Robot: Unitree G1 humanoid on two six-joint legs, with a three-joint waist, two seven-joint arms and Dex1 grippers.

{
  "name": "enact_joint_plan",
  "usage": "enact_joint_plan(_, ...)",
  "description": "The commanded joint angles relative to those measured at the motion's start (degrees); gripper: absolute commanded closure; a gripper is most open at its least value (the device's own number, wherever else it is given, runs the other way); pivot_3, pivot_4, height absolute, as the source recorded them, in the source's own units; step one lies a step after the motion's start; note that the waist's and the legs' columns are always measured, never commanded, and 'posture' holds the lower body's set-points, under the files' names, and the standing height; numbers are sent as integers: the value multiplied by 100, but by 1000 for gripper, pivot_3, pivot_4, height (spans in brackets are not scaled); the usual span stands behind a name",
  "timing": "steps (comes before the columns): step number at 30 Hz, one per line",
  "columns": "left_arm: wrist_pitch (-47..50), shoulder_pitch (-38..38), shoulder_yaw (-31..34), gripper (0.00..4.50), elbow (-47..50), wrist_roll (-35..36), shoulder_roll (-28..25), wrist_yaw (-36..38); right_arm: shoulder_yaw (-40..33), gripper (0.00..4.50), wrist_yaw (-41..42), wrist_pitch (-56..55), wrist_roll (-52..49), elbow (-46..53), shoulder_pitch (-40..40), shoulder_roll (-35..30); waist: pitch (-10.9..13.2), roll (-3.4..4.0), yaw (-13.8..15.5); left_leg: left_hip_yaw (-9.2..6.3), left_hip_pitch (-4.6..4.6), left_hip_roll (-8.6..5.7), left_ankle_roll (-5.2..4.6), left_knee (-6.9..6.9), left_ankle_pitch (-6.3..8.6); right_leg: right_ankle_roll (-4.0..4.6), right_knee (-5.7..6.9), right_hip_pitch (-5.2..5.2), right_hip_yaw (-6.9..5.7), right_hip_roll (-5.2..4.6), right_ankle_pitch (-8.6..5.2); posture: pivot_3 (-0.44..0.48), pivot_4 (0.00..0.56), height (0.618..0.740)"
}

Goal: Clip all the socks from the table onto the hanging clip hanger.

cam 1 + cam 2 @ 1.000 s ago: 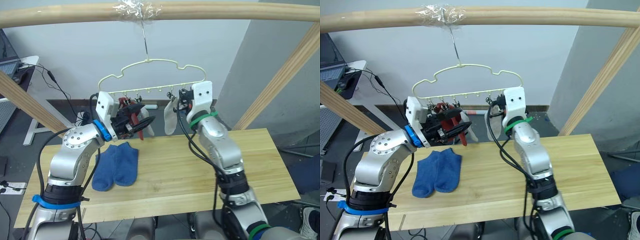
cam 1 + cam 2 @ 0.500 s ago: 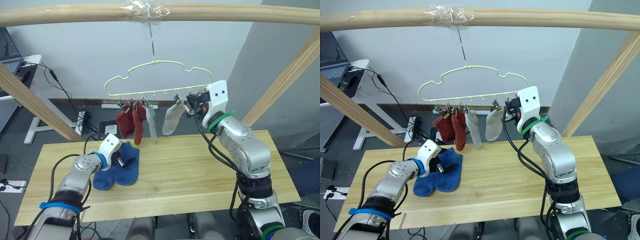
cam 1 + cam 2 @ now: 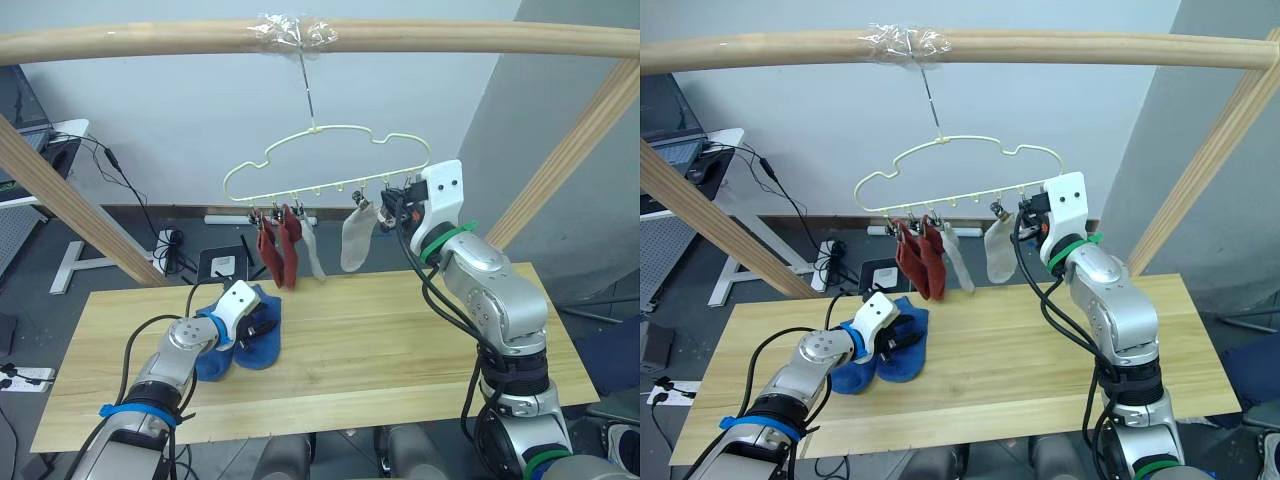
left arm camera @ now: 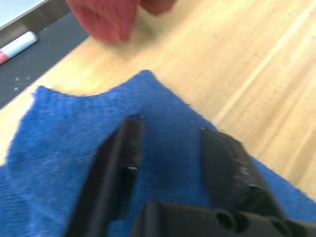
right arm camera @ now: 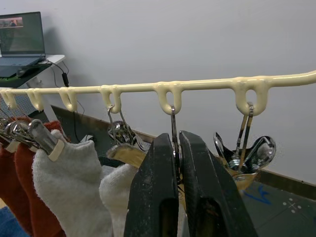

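Blue knit was seen under the left pincer (image 4: 168, 148): its two black fingers were spread apart and lowered onto the pair of blue socks (image 3: 245, 335), one finger on each side of a fold of cloth, with nothing yet gripped. The blue socks lay side by side on the left part of the table (image 3: 400, 360), toward its far edge. Four socks were already hung from the clip hanger (image 3: 330, 160): two rust red socks (image 3: 278, 250) at the left end of the row and one light grey sock (image 3: 350, 238) beside them, and another across a gap, nearer the right pincer. The clip hanger was suspended by its hook from the taped spot on the round wooden beam (image 3: 150, 40) overhead. The right pincer (image 5: 177, 163) was raised at the right end of the clip row, and its fingers were clenched on the thin wire of one metal clip (image 5: 174, 123).

Two risks were judged from this. Both blue socks could be gathered in one pinch, since they lay touching, and the second could then be dragged off the table. The hanger could also be swung or tilted if the held clip were pulled sideways, and the hung socks might be shaken loose
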State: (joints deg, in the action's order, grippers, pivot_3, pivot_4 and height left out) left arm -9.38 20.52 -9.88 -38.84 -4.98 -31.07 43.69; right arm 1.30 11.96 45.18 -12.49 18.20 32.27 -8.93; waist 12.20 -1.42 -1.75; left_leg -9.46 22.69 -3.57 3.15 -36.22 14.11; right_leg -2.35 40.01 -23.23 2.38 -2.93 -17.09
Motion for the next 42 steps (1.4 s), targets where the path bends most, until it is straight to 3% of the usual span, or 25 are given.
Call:
enact_joint_plan(1,-116,-107,-26,3656,-40,-11,-30,162,-156,4500,24,-81,12,-131,42,-140,0,0,0,0,0,0,-1,0,-1,-1,0,0,0,0,1,18,219,740)
enact_joint_plan(4,-224,-121,34,4420,19,81,-21,278,-158,4500,97,-151,-8,-251,84,-217,0,0,3,-1,1,-1,-1,0,-2,-1,-2,0,-1,0,2,21,220,740)
enact_joint_plan(5,-263,-156,99,4488,147,257,9,459,-168,4500,121,-166,-27,-301,100,-240,0,0,3,-1,1,-1,-1,0,-2,-1,-2,1,-1,-1,2,26,222,740)
enact_joint_plan(10,-984,-535,-139,4488,1204,787,-241,1892,-149,4500,280,-199,-104,-435,120,-331,2,0,11,-9,9,-2,-1,2,-1,-1,-10,-1,-1,-4,2,43,229,740)
enact_joint_plan(16,-2011,-278,-486,4488,1004,224,-435,2007,-74,4500,343,-256,-139,-531,127,-316,3,4,23,-21,6,-2,-2,3,-2,2,-8,0,-5,-3,4,53,229,740)
enact_joint_plan(19,-2217,-31,-618,3926,704,47,-341,2003,-53,4500,333,-277,-141,-566,149,-294,3,4,27,-21,8,-6,-5,2,-4,1,-9,2,-6,-3,4,52,230,740)
enact_joint_plan(23,-2011,162,-591,2822,523,81,-234,2004,-73,4500,328,-256,-134,-530,128,-328,3,3,7,-19,8,-8,-6,3,-4,0,-9,0,-4,-3,5,52,230,740)
enact_joint_plan(28,-897,216,-424,1578,638,136,-164,1781,-114,4500,300,-235,-127,-494,81,-377,4,4,4,-21,9,-7,-7,4,-4,-1,-9,-1,-5,-2,4,29,232,740)
enact_joint_plan(33,43,14,-496,54,1051,86,-137,1724,-105,4500,256,-234,-131,-487,66,-338,4,4,-3,-21,9,-7,-7,3,-4,-1,-8,0,-6,0,4,26,231,740)
enact_joint_plan(42,427,-203,-850,15,1068,-576,-32,1119,-109,4500,237,-251,-115,-516,68,-377,4,4,13,-27,8,-7,-7,3,-5,-1,-8,2,-7,-1,4,23,233,740)
